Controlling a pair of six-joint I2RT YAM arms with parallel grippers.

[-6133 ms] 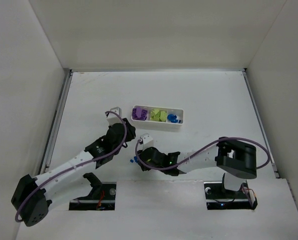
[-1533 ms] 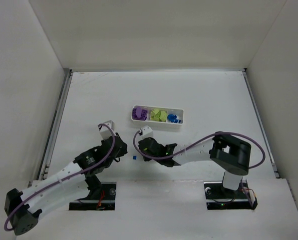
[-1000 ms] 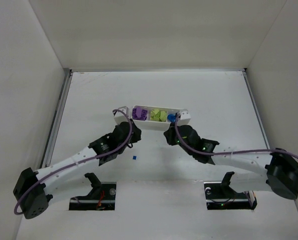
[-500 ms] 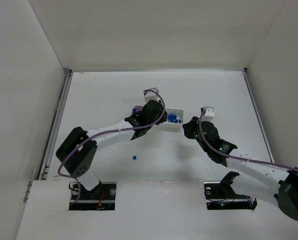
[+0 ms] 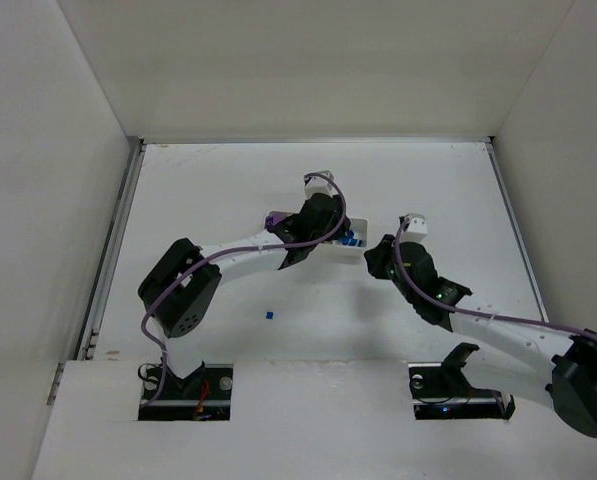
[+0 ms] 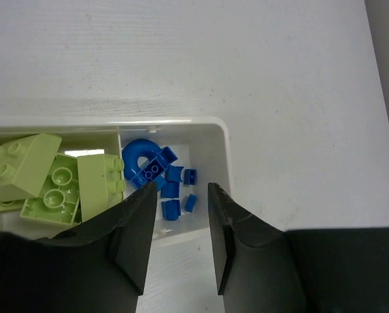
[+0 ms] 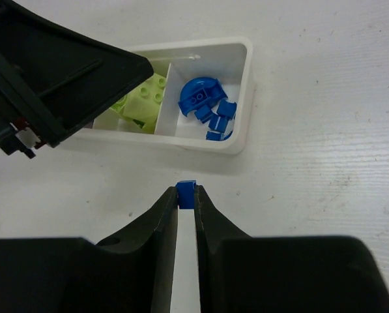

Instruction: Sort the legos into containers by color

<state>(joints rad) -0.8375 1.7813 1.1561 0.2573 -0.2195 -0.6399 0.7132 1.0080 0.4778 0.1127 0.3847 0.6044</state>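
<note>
White tabletop (image 7: 324,195) lies under my right gripper (image 7: 186,197), tips pinching a tiny blue brick (image 7: 186,190) just below the tray (image 7: 248,98) at upper middle; my left gripper (image 6: 181,192), spread and empty over the blue compartment (image 6: 206,153), could get bumped, jarring that brick loose.

My right gripper (image 7: 187,196) is black, with a tiny blue brick (image 7: 187,193) in it. White tray (image 7: 247,85) — pale yellow-green bricks (image 6: 44,176) beside blue pieces (image 6: 163,179). Purple cables (image 5: 508,320) on my arms — white table (image 6: 181,59).
</note>
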